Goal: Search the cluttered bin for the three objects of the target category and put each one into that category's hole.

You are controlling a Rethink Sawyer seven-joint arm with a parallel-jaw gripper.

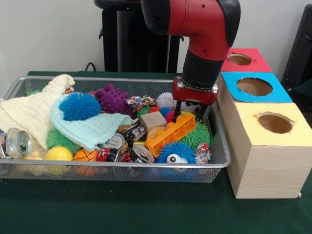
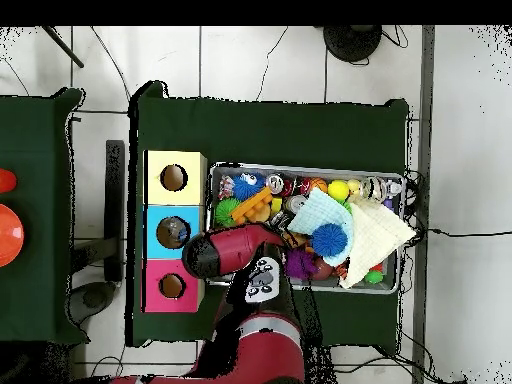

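A wire mesh bin [image 1: 122, 166] is full of mixed things: a blue spiky ball [image 1: 80, 106], a purple spiky ball [image 1: 115, 100], an orange toy brick [image 1: 170, 134], a wooden block [image 1: 152, 119], a baseball [image 1: 165, 99] and several crushed cans [image 1: 141, 153]. My gripper [image 1: 192, 110] is lowered into the bin's right rear corner, over a black-and-white ball [image 1: 193, 106] and beside a green spiky ball [image 1: 199, 134]. In the overhead view the red arm [image 2: 235, 250] hides the gripper.
To the right of the bin stands a row of wooden boxes with a red hole [image 1: 240, 59], a blue hole [image 1: 254, 87] and a yellow hole [image 1: 275, 123]. A cream knitted cloth [image 1: 34, 109] and a pale blue cloth [image 1: 92, 127] cover the bin's left half.
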